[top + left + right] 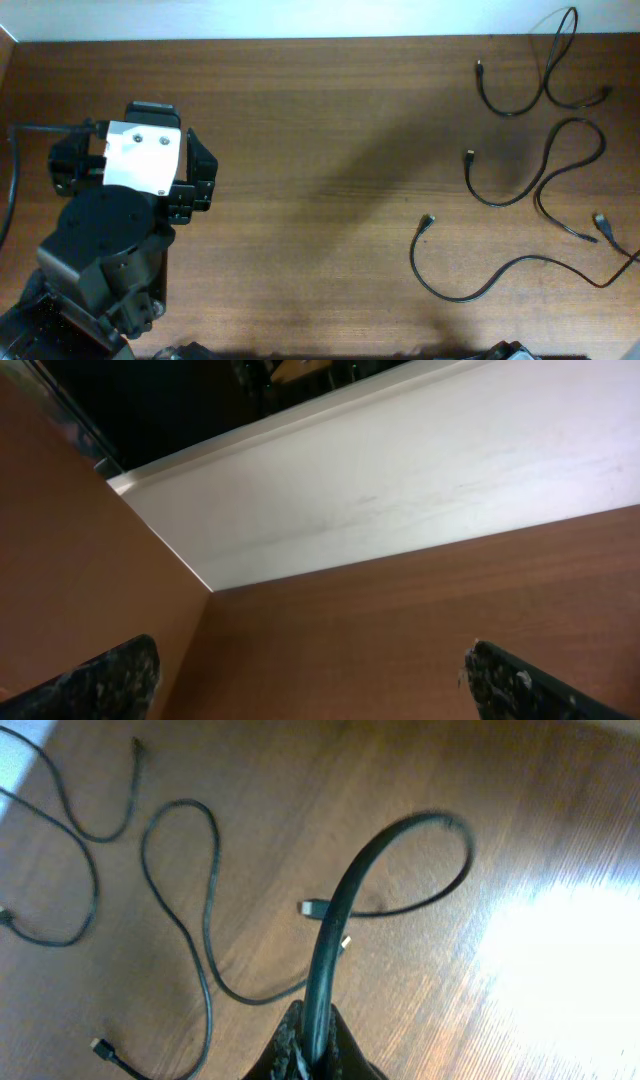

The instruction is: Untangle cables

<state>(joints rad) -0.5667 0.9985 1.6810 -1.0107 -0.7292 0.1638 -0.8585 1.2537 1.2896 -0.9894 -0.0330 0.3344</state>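
Snagging looks the main risk: the right pincer point(310, 1055) is clamped on a cable point(352, 870) that arcs toward 12 o'clock and curls back to its plug point(310, 907), so a fast pull could drag that plug into the loose cables point(470, 158) spread at 3 o'clock on the bench point(320, 150), or the thin cord could slip free. Over at 9 o'clock the left pincer point(310, 695) is spread wide and empty, high over the bench, aimed at 12, well apart from every cable.

left arm point(105, 235) folded | left hand point(310, 678) fingers wide apart | right hand point(312, 1058) clamped on cable point(335, 910)
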